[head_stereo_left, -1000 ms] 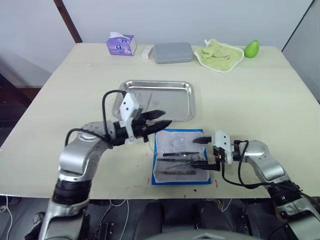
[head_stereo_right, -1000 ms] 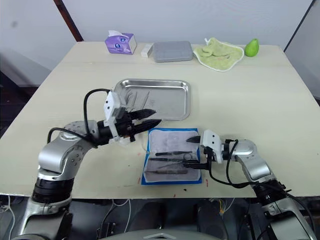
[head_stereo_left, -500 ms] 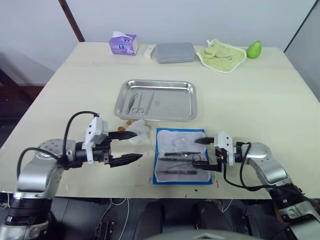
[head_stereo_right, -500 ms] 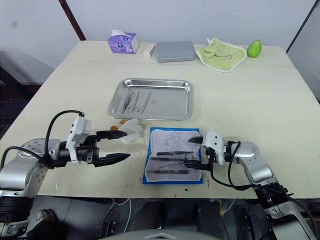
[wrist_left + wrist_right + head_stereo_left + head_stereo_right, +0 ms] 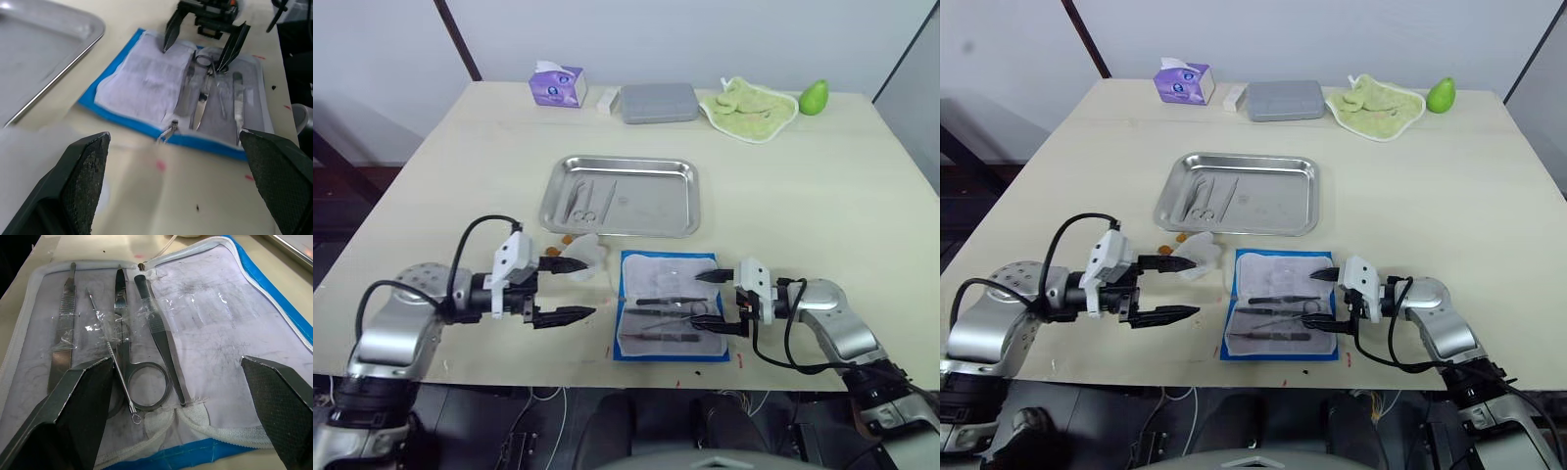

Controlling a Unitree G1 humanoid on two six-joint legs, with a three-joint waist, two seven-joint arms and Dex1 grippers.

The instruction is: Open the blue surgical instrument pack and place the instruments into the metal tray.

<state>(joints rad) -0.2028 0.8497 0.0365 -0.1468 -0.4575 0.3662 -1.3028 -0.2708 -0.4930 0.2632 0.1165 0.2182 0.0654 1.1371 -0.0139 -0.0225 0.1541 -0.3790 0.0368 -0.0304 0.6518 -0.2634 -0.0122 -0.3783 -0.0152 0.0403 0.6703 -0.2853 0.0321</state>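
Left hand (image 5: 566, 290) low over the surface (image 5: 822, 196), spread wide and empty, beside a crumpled white wrapper (image 5: 584, 258). Next, blue pack (image 5: 668, 319) lying unzipped and flat near the front edge, several instruments (image 5: 122, 328) in its pale lining. Behind it, metal tray (image 5: 622, 196) holding a few tools. Right hand (image 5: 717, 301) at the pack's right edge, parted, gripping nothing.
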